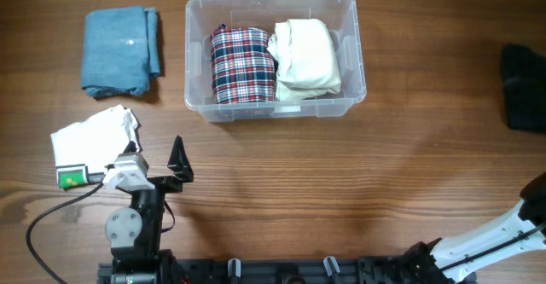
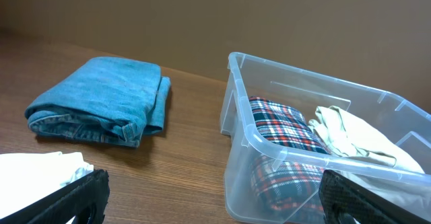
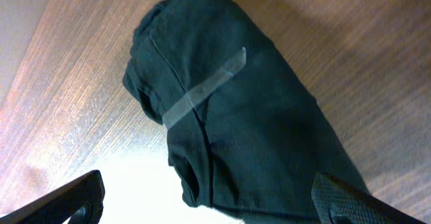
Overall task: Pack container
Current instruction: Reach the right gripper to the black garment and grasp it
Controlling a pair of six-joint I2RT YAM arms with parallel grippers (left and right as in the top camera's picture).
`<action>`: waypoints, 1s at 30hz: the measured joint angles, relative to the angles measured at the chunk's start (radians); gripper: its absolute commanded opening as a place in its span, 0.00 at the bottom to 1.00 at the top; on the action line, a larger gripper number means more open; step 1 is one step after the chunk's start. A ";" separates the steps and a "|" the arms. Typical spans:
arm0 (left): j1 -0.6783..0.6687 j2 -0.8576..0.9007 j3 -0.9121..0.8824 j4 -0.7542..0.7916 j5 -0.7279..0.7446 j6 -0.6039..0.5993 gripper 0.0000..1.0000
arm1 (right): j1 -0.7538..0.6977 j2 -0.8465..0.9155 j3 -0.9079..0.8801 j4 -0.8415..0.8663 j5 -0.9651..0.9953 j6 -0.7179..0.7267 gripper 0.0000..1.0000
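Observation:
The clear container stands at the back middle of the table. A plaid cloth and a cream cloth lie folded side by side in it. In the left wrist view the container is ahead on the right, with the plaid cloth and cream cloth inside. My left gripper is open and empty, in front of the container's left corner. My right gripper is open over a folded black cloth, holding nothing. That cloth lies at the table's right edge.
A folded blue cloth lies left of the container and also shows in the left wrist view. A white cloth lies by my left arm, at the lower left of that view. My right arm reaches in from the bottom right.

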 measured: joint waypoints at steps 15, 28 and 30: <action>0.000 0.000 0.000 0.000 0.000 0.000 1.00 | -0.048 0.107 0.000 0.027 0.025 -0.082 0.98; 0.000 0.000 0.000 0.000 0.000 0.000 1.00 | 0.085 0.113 0.000 -0.062 0.002 -0.051 0.94; 0.000 0.000 0.000 0.000 0.000 0.000 1.00 | 0.132 0.113 0.000 -0.065 0.019 -0.050 0.95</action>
